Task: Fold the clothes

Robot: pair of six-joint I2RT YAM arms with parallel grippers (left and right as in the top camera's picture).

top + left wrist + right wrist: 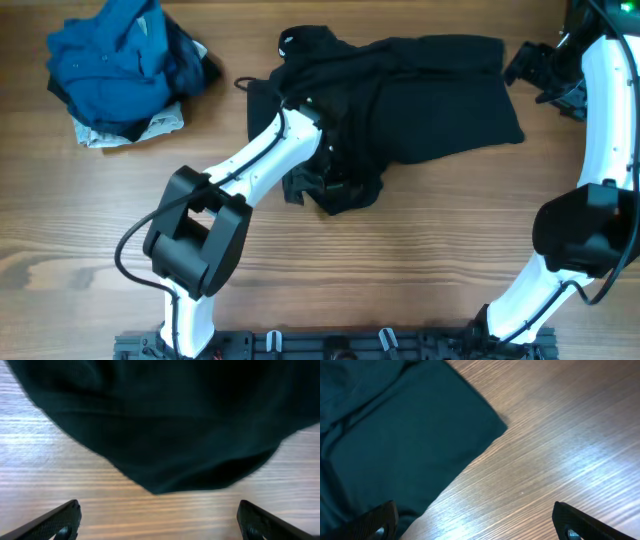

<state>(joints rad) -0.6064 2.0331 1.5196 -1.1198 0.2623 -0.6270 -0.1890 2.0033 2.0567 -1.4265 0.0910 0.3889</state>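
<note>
Black garment point(440, 90) crumpled, no fold made; blue clothes pile point(110, 60) heaped apart; left gripper point(159, 510) and right gripper point(475, 510) spread wide, empty.

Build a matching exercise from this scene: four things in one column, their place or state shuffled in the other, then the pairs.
Column one
1. black garment
2. blue clothes pile
3. left gripper
4. right gripper

Column two
A. heaped at the far left, away from both arms
B. open, by the garment's flat, pointed corner
C. spread out and crumpled in the middle
D. open, facing a rounded, bunched edge of the garment

Pairs: 1-C, 2-A, 3-D, 4-B
</note>
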